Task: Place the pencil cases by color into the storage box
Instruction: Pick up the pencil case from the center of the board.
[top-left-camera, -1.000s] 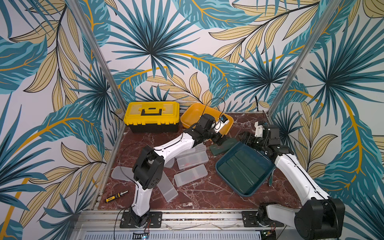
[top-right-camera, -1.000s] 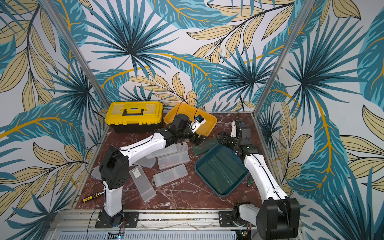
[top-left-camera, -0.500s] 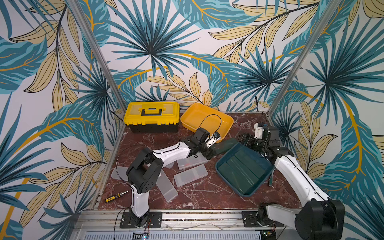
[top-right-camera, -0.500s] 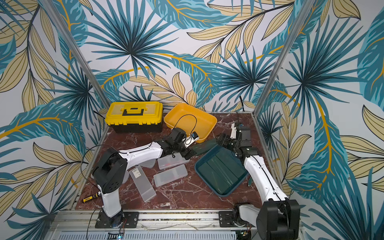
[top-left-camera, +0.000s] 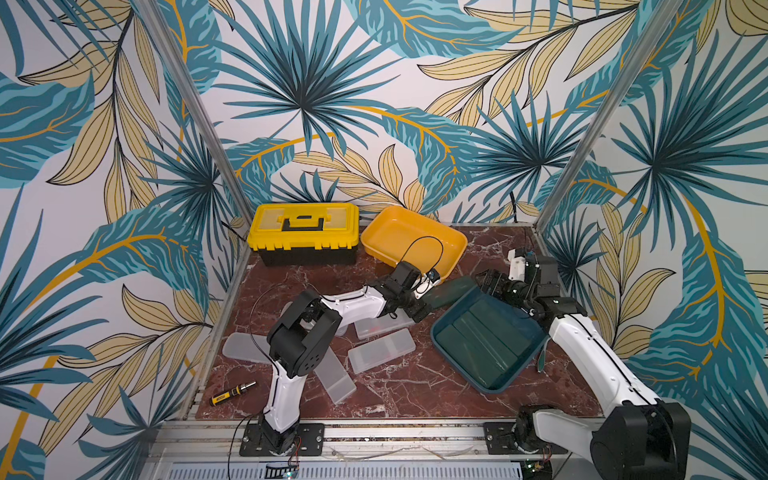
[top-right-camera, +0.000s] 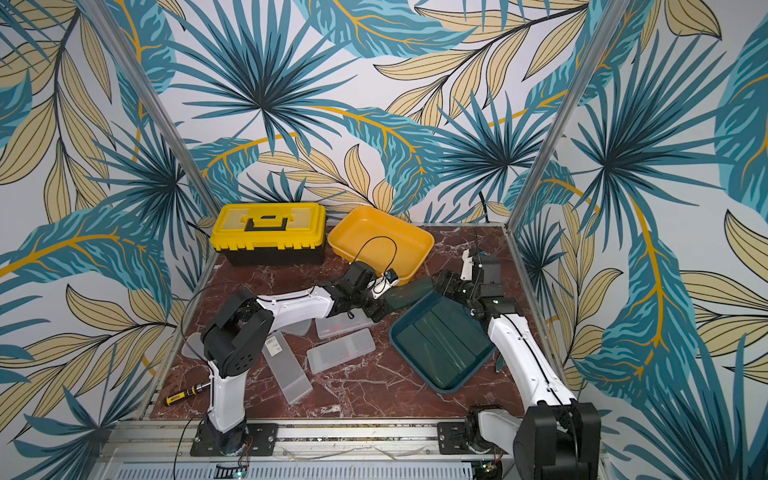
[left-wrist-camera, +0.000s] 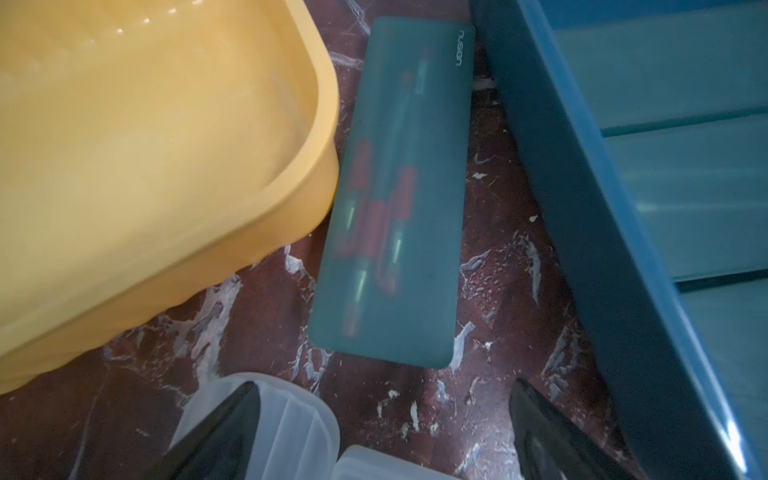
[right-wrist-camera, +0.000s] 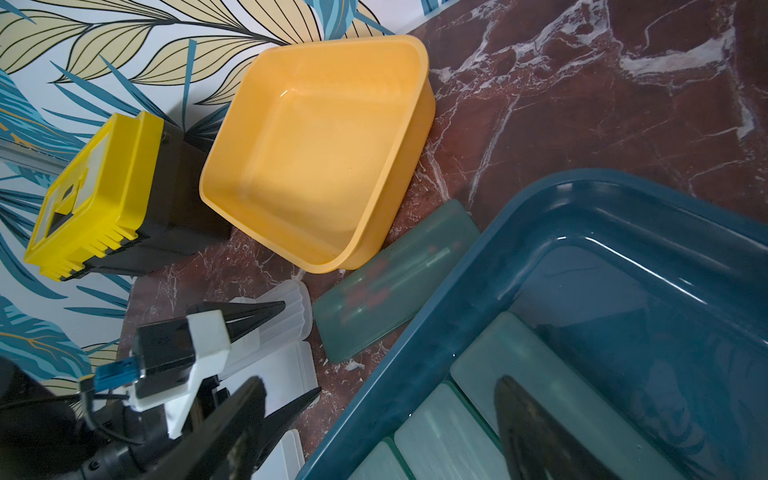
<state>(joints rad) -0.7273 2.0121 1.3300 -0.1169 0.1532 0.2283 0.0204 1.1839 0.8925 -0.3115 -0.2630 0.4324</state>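
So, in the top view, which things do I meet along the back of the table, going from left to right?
In a top view: yellow toolbox → yellow tub → right tool, open. The dark green pencil case overlaps the tub's right end, so I leave it out.
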